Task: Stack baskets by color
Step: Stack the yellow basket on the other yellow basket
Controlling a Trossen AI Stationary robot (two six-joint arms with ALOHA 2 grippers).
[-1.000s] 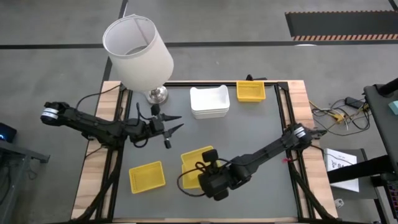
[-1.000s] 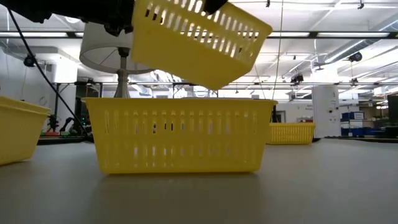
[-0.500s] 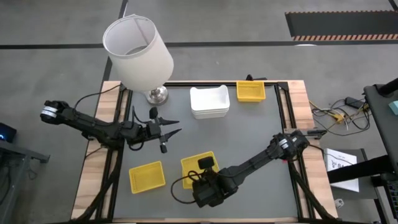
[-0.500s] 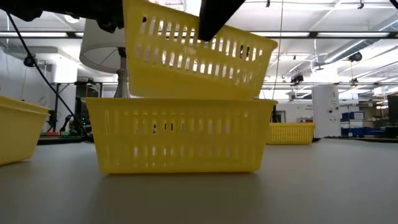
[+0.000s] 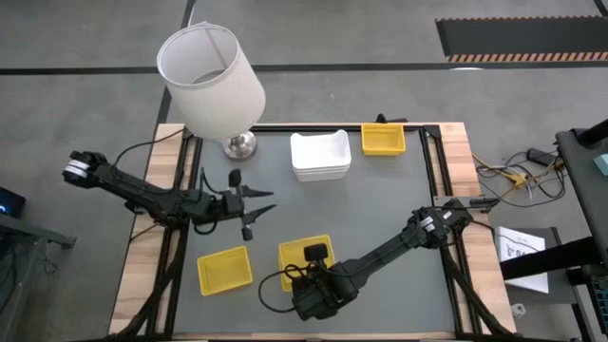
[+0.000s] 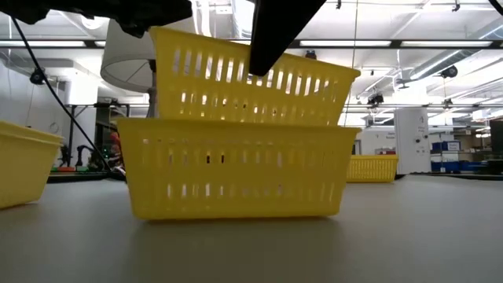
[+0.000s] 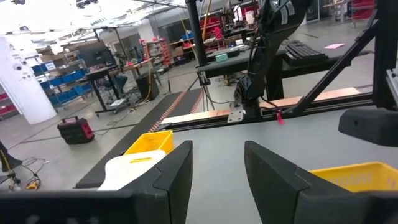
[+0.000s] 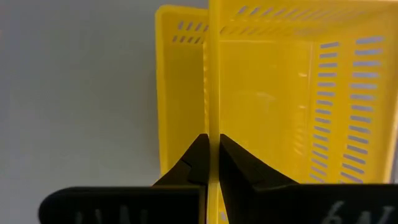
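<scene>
A yellow basket (image 6: 251, 86) sits slightly tilted, partly sunk into a second yellow basket (image 6: 236, 169) that stands on the table near the front edge. My right gripper (image 8: 212, 146) is shut on the upper basket and comes down at it from above. Over the table's left half, my left gripper (image 5: 271, 198) hangs open and level, holding nothing. A third yellow basket (image 5: 225, 269) stands left of the pair. A fourth (image 5: 383, 140) stands at the far edge, beside a stack of white baskets (image 5: 320, 155). My right gripper pinches the rim of the upper basket's near wall (image 8: 212, 124) between its two fingers, one inside the basket and one outside. The fingers slant steeply down from above. The basket hangs a little tilted, its lower part inside the basket beneath.
A large white lampshade (image 5: 211, 81) on a chrome base (image 5: 239, 145) stands at the table's far left corner, close to the left arm. Bare grey table lies between the white stack and the nested pair.
My right gripper has come down with the yellow basket, which has tipped from a steep tilt to nearly level and sunk into the basket below. The lower basket has shifted slightly to the right. My left gripper has drifted a little toward the near edge, still open.
</scene>
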